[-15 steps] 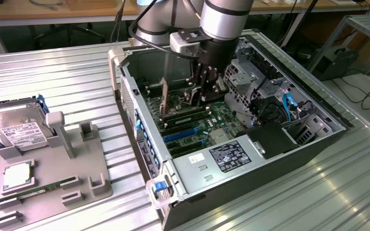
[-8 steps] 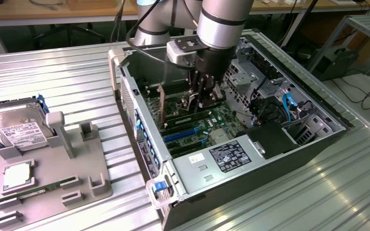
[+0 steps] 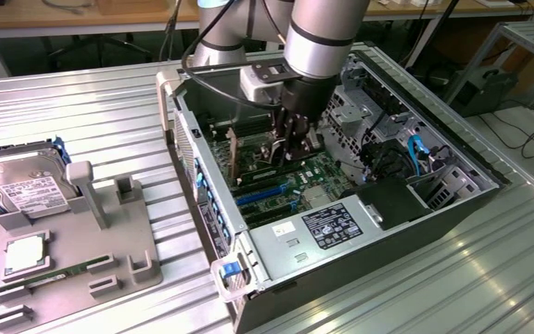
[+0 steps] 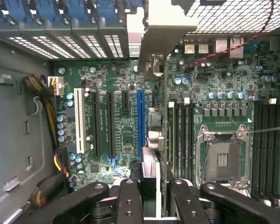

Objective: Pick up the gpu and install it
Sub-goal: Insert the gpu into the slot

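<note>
GPU: the gpu (image 4: 151, 60) stands on edge inside the open computer case (image 3: 452, 209), its pale bracket toward the rear slot covers, its card body running down toward the fingers; in the exterior view it (image 3: 233, 158) sits upright over the motherboard.
Gripper: the gripper (image 3: 290, 142) is clamped on the gpu's edge, jaws partly closed around the thin card.
Step in hand: judged as installation, with the card carried in and lined up beside the blue expansion slot (image 4: 140, 121); whether it is seated cannot be told.
Next move calls for: a straight, square press, bracket matched to its rear opening, no tilt.
Motherboard: the motherboard (image 4: 214, 107) shows an empty CPU socket (image 4: 222, 160) and RAM slots.
Surface: a ribbed metal table (image 3: 81, 111); a grey fixture tray (image 3: 109, 278) holds a hard drive (image 3: 26, 188) and a RAM stick (image 3: 53, 275).
Room: wooden benches and cables behind.
</note>
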Available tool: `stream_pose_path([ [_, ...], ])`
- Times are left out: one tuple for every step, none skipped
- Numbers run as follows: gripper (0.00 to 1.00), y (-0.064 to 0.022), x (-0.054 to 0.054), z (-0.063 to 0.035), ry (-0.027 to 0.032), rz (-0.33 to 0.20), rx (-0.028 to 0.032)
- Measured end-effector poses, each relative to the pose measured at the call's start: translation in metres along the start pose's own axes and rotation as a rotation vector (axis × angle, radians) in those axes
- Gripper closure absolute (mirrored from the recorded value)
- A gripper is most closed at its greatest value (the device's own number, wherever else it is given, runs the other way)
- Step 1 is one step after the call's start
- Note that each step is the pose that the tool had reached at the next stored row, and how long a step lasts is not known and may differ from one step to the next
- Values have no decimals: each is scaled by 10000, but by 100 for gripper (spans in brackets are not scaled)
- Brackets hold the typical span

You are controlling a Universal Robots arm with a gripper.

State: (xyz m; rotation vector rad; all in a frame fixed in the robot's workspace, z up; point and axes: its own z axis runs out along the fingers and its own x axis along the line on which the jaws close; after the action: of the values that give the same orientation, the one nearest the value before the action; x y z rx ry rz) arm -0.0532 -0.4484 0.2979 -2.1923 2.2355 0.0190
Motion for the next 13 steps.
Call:
stream_pose_path([
  [72,20,1,5,1,-1,0],
  [72,42,3,12,0,0,0],
  [72,53,4,21,1,0,0],
  [72,57,13,37,2,-2,-1],
  [72,57,27,49,4,-2,-1],
  [72,57,48,62,1,-1,-1],
  [72,56,72,76,1,-1,0],
  [72,57,90,98,-1,0,1],
  [72,61,91,117,0,1,0],
  [72,72,92,145,2,0,0],
  [72,80,92,163,0,0,0],
  [72,86,93,181,1,0,0],
  [72,90,93,200,1,0,0],
])
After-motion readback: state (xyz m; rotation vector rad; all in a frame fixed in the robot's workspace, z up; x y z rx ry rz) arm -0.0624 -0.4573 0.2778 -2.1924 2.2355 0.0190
